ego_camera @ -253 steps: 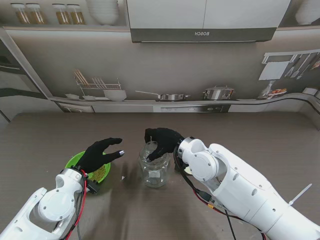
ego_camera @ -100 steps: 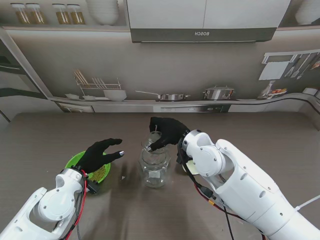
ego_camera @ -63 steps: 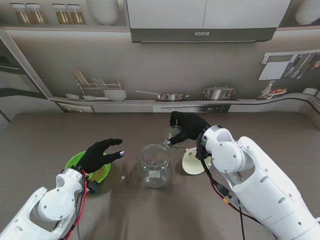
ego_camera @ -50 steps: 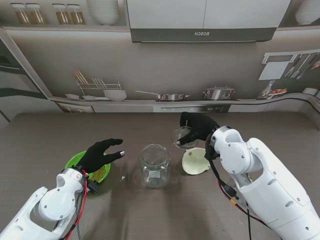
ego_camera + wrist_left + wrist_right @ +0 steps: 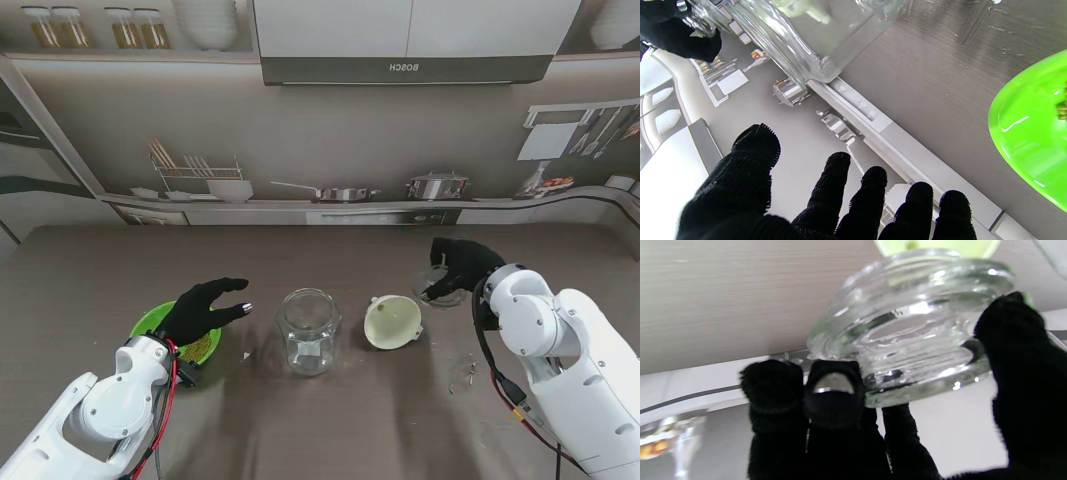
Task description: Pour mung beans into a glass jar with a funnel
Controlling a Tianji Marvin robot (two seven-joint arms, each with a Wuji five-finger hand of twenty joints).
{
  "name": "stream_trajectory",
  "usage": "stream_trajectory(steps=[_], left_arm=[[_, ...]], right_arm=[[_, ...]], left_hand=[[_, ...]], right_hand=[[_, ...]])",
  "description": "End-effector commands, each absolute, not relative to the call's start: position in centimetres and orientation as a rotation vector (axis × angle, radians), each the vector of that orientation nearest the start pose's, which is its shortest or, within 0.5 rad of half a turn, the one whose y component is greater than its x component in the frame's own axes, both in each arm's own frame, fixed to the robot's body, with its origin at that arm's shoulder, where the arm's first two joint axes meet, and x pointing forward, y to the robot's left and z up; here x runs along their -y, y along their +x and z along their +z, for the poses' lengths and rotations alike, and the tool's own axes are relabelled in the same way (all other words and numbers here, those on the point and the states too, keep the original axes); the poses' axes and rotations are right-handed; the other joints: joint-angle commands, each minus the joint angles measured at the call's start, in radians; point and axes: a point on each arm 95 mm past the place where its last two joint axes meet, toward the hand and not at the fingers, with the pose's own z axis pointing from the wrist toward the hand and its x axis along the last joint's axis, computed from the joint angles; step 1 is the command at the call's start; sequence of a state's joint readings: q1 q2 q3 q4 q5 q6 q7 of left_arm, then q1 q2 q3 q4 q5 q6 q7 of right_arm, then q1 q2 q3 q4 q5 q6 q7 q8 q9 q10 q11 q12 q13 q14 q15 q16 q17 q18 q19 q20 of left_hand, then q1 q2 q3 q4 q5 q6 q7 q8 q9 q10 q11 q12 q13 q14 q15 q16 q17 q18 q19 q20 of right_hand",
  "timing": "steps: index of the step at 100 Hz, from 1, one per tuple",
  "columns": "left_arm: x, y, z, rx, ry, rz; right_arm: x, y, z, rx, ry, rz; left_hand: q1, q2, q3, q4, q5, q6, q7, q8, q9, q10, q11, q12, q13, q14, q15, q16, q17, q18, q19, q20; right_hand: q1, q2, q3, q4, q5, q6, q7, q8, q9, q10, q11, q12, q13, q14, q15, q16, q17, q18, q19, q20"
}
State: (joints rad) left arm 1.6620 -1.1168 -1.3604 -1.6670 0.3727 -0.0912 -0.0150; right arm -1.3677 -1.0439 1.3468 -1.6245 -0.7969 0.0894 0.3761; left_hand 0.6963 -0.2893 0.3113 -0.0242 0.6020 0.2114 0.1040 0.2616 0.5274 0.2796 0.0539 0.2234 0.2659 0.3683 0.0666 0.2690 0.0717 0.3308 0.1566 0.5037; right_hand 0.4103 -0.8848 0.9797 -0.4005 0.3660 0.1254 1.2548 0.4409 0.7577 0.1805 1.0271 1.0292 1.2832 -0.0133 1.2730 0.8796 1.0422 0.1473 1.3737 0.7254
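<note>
While the right hand point(image 5: 458, 266) gripped the glass lid point(image 5: 907, 330), the glass jar point(image 5: 308, 331) stood uncovered beside the funnel point(image 5: 391, 321). The left hand point(image 5: 203, 307) hovered with fingers spread, empty, over the green bowl point(image 5: 150, 323).

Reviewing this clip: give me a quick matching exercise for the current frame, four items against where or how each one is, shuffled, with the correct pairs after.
Items:
1. glass jar
2. funnel
3. glass lid
4. green bowl

States:
A. held in the right hand
B. lying on its side on the table
C. upright, mouth uncovered
D. holds mung beans, under the left hand

Pairs: 1-C, 2-B, 3-A, 4-D
</note>
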Motion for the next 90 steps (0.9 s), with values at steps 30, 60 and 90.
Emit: stream_trajectory(steps=[30,60,90], left_arm=[[-2.6,38.9,-31.2,-1.102,-1.769,-1.915],[-2.4,38.9,-31.4,-1.109,-1.774,-1.913],[-2.2,38.9,-31.5,-1.117,-1.782,-1.906]], right_arm=[[11.0,44.9,-28.8,-1.461,1.533,1.149],[12.4,44.3,-32.4,-1.465,1.554,1.059],[13.4,44.1,-35.3,-1.452,1.549,1.002]], left_hand=[[0.003,0.043,-0.012,0.001,0.008,-0.003,0.001,0.0,0.002,-0.002,-0.002,0.004,0.017,0.002,0.01,0.005,0.001,-0.002,0.005,0.011],[0.003,0.044,-0.012,0.001,0.007,-0.001,0.0,0.0,0.003,0.0,-0.002,0.004,0.017,0.003,0.01,0.005,0.001,-0.001,0.004,0.011],[0.003,0.044,-0.012,0.001,0.004,-0.002,-0.001,0.0,0.003,0.0,-0.002,0.004,0.018,0.003,0.011,0.006,0.001,-0.002,0.005,0.011]], right_hand=[[0.244,0.156,0.334,0.103,0.057,-0.017,0.268,0.034,0.136,-0.176,0.122,0.002,0.039,-0.136,0.036,0.012,0.027,-0.003,0.036,-0.007],[0.241,0.155,0.337,0.102,0.057,-0.019,0.269,0.036,0.135,-0.18,0.124,0.001,0.039,-0.139,0.035,0.01,0.027,-0.005,0.035,-0.009],[0.237,0.155,0.342,0.1,0.054,-0.02,0.269,0.04,0.131,-0.185,0.128,-0.001,0.037,-0.13,0.025,0.004,0.019,0.003,0.017,-0.016]])
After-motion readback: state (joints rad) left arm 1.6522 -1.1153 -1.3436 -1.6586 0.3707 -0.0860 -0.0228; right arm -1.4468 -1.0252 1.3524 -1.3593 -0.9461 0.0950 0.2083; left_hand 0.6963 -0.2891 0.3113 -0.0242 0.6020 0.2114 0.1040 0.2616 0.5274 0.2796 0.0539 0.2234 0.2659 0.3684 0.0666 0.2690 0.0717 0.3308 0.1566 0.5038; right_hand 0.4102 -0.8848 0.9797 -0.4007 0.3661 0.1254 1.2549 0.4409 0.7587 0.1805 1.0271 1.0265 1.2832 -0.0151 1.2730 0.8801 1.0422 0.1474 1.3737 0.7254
